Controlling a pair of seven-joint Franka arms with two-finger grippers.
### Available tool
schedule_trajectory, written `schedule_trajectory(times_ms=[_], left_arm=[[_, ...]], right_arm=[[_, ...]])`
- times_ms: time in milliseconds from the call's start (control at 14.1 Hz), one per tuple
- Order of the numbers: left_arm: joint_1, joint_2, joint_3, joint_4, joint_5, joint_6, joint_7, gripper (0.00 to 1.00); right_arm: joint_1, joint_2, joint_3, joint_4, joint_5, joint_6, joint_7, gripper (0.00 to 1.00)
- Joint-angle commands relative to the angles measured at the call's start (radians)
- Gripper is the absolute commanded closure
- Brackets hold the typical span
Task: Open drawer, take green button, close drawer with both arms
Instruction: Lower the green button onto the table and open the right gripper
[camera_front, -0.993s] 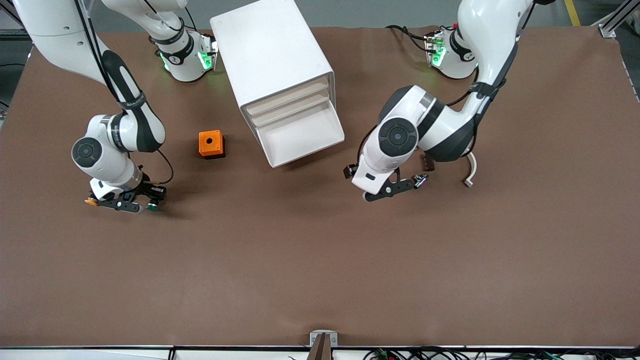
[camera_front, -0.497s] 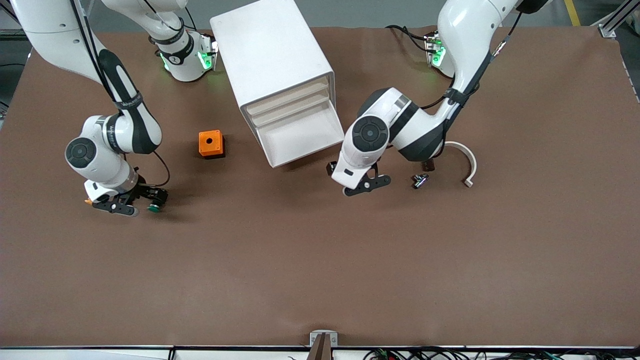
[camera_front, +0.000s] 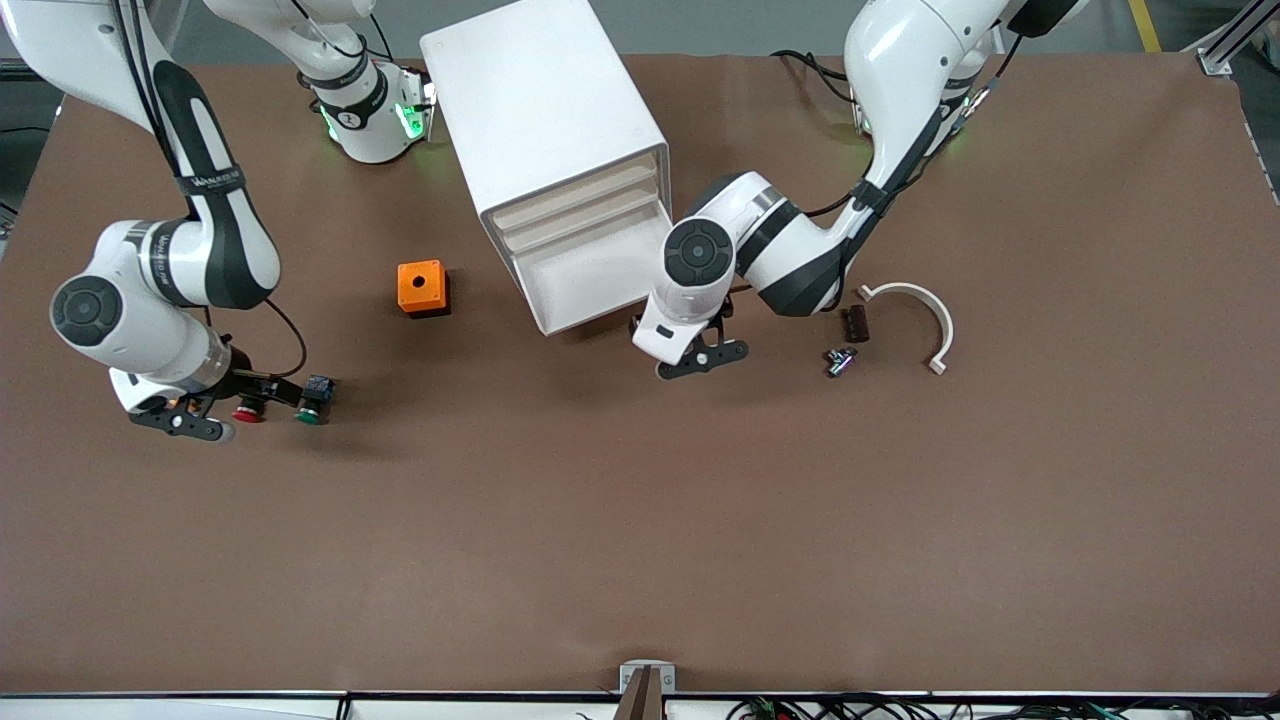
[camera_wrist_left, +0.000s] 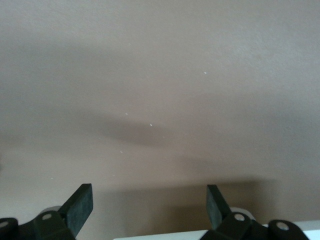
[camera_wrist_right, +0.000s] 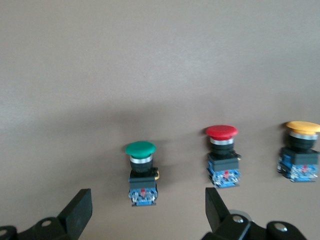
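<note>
The green-capped button (camera_front: 311, 398) (camera_wrist_right: 141, 175) lies on its side on the brown table, cap toward the front camera, with nothing holding it. My right gripper (camera_front: 188, 424) (camera_wrist_right: 147, 199) is open well above the table, drawn back from the button toward the right arm's end; its fingers stand apart, clear of the button. The drawer (camera_front: 592, 272) is pulled out of the white cabinet (camera_front: 540, 100) and looks empty. Just off the drawer's front corner, my left gripper (camera_front: 700, 358) (camera_wrist_left: 148, 196) is open over bare table.
A red-capped button (camera_front: 246, 410) (camera_wrist_right: 222, 155) lies beside the green one, and a yellow-capped one (camera_wrist_right: 300, 152) beside that. An orange box (camera_front: 421, 288) sits by the cabinet. A white curved piece (camera_front: 918, 308), a dark block (camera_front: 855, 322) and a small metal part (camera_front: 840, 360) lie toward the left arm's end.
My right gripper opened, let go of the green button and drew back, uncovering the red one. My left arm swung from the small parts toward the drawer's front.
</note>
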Motion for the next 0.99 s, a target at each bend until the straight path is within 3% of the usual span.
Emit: schedule_trajectory(times_ms=[0,213,355,922], left_arm=[[-0.022,0.008,0.005,-0.004,0.027,0.055,-0.047,0.0],[-0.042,0.033,0.005,-0.003,0.068,0.117,-0.127,0.0],[-0.068,0.047,0.006,-0.003,0.088,0.124,-0.164,0.0],[-0.129,0.079,0.005,-0.003,0.096,0.132,-0.236,0.0]], right_arm=[[-0.026,-0.047,0.018,0.079,0.011,-0.161,-0.011,0.0],[-0.03,-0.045,0.019,0.331,0.011,-0.486,-0.072,0.0],[-0.034,-0.038,0.019,0.464,0.014,-0.617,-0.077,0.0],[-0.066,-0.062,0.018,0.701,0.017,-0.917,-0.178,0.0]])
